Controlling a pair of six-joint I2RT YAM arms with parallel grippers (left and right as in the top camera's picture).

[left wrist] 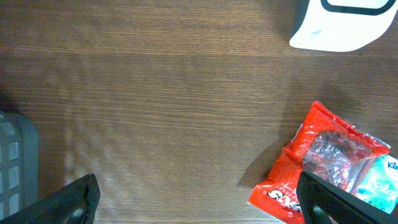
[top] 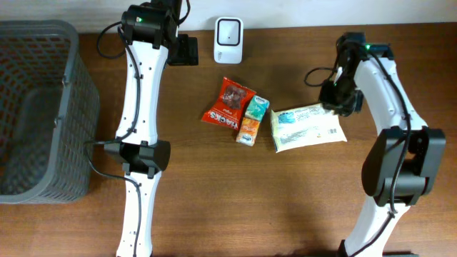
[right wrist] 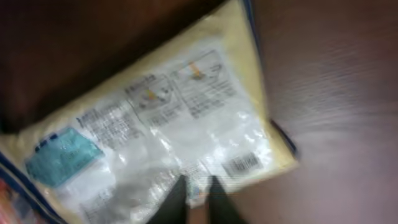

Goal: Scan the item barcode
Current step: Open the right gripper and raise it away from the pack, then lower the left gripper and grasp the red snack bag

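**Work surface:** a wooden table (top: 285, 207), dark brown, with a fine straight grain running along its length. It fills nearly the whole overhead view. The finish appears semi-matt.

**Far edge:** it runs along the top of the overhead view. Beyond it lies a pale strip (top: 300, 8); whether this is wall or floor cannot be told.

**Left end:** a grey mesh basket (top: 71, 93) sits there, walls upright.

**Lighting:** even and from above, with soft, short shadows on the wood. The left wrist view shows a faint pale sheen (left wrist: 74, 143) on the tabletop. The near part of the table is dimmer. The right wrist view is blurred and the wood there reads reddish-brown.
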